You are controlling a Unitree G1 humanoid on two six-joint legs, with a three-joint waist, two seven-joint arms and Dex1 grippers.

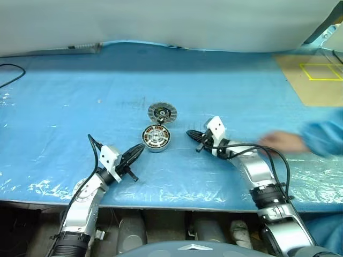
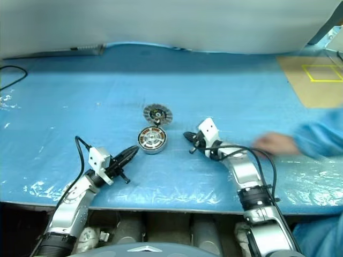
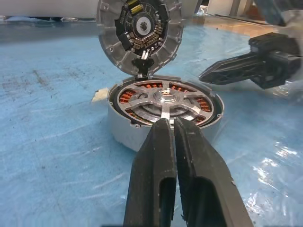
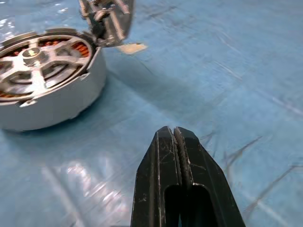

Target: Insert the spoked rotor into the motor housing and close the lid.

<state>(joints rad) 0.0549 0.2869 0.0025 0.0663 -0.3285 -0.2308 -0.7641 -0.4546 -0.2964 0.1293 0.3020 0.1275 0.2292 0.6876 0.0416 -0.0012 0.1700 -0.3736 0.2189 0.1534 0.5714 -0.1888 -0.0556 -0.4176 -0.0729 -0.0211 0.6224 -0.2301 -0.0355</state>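
The silver motor housing stands mid-table on the blue sheet, copper windings showing inside it. The spoked rotor sits in the housing, its spokes level with the rim. The toothed-edge lid stands tilted up at the housing's far rim, its inner face with small parts turned toward me. My left gripper is shut and empty, its tips just short of the housing's near-left wall. My right gripper is shut and empty too, a little to the right of the housing, pointing at it.
A person's hand in a blue sleeve moves over the table at the right, behind my right arm. A brown board with a yellow taped square lies back right. A black cable loops at the far left.
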